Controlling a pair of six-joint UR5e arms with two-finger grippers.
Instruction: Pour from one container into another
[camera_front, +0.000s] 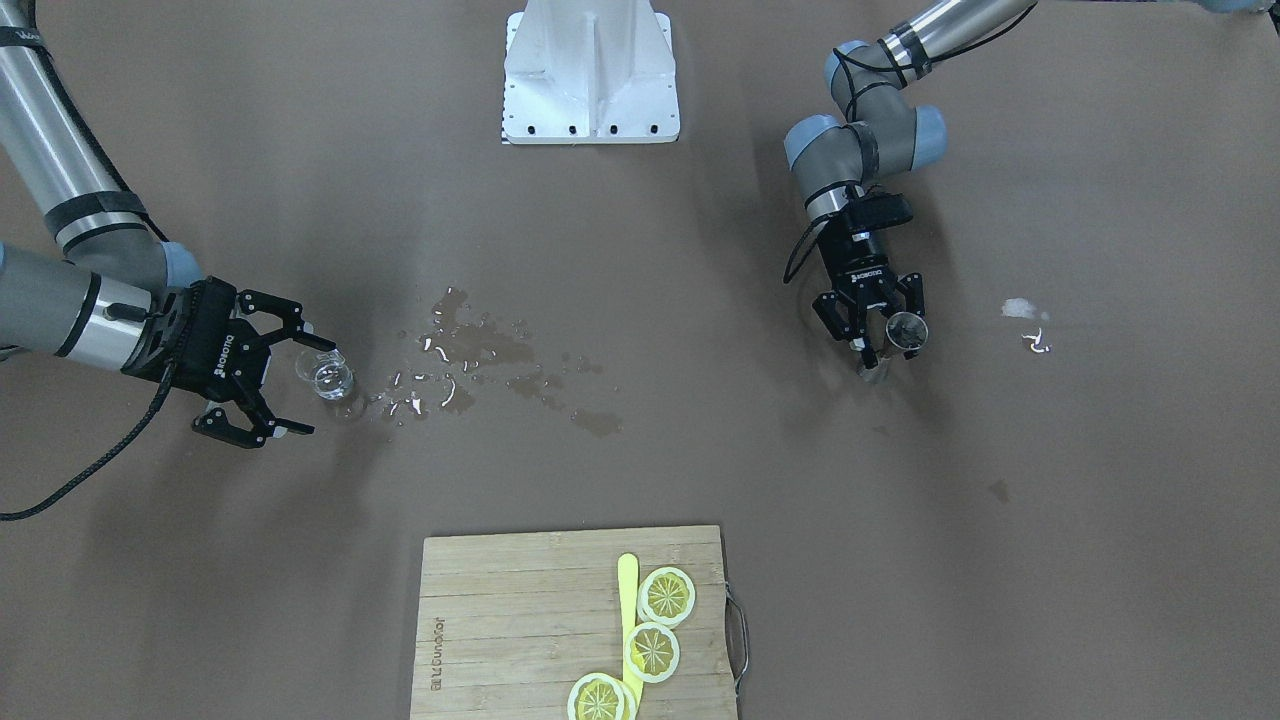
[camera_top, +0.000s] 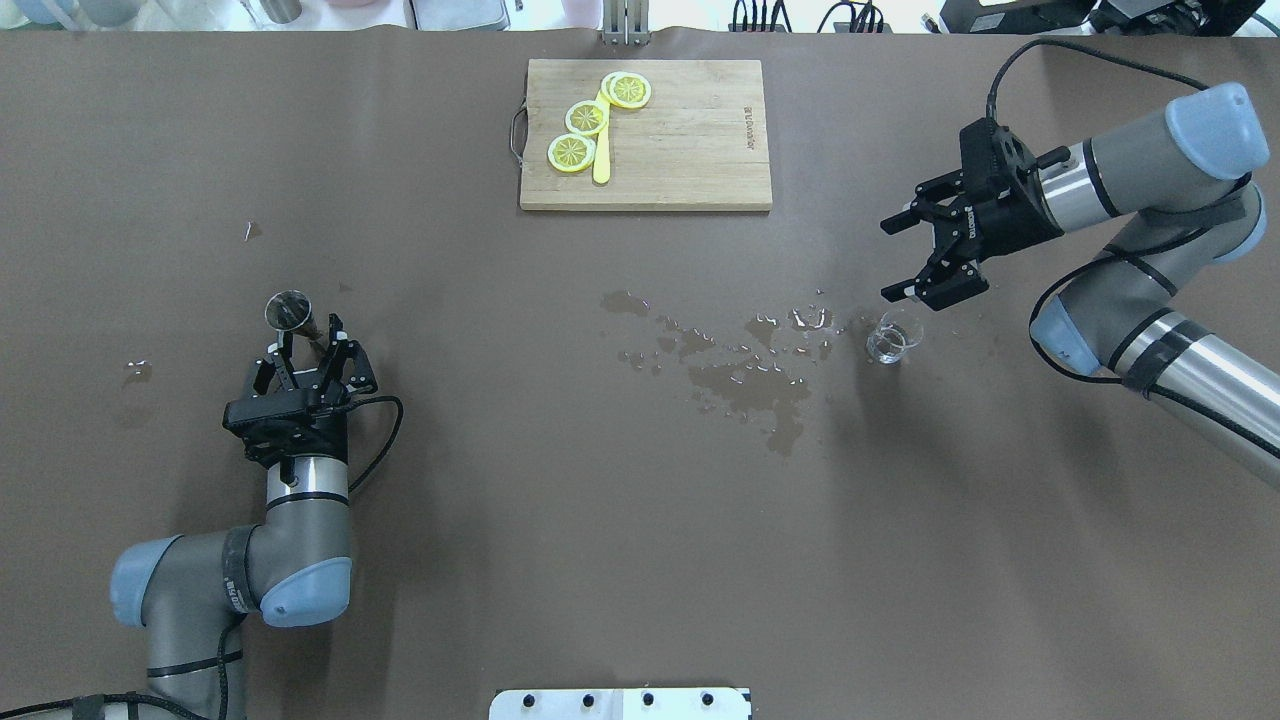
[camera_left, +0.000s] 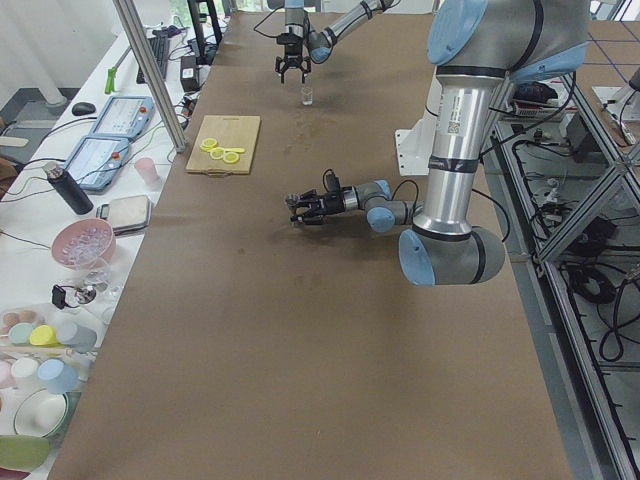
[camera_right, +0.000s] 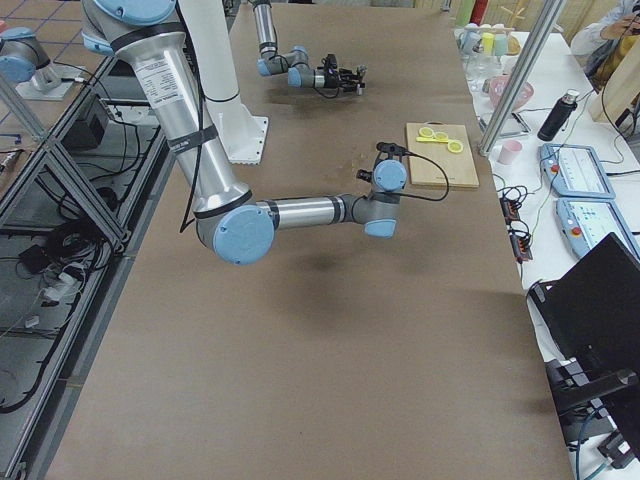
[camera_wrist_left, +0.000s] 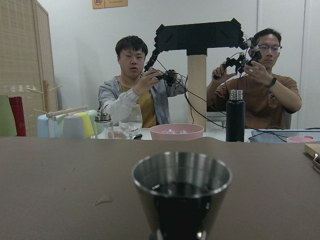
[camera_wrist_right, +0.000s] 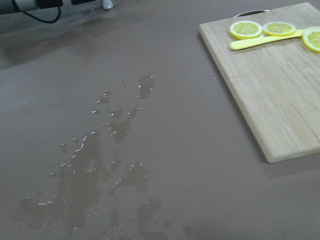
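I had the brown table (camera_top: 500, 500) in front of me, with the wooden cutting board (camera_top: 690, 150) at its far edge, well away from both arms. A spill of clear liquid (camera_top: 745, 380) lay scattered over the table between its middle and the robot's right side.

The right gripper (camera_top: 888, 260) hung above the table with its fingers wide apart and nothing between them. Its wrist camera showed the spill, the board, and part of the left arm and the steel cup. The left gripper (camera_top: 305, 340) sat low on the robot's left side, pointing away from the base, with its fingers also spread.

The small clear glass (camera_top: 893, 337) stood upright on the table at the right end of the spill, just on the robot's side of the right gripper's nearer fingertip and free of it. I could not tell how much it held.

The steel cup (camera_top: 288, 310) stood upright between the left gripper's fingertips and filled the lower middle of the left wrist view. I could not make out whether the fingers touched it, and its inside was too dark to tell what was in it.

On the board lay three lemon slices (camera_top: 572, 152) beside a yellow utensil (camera_top: 601, 165).
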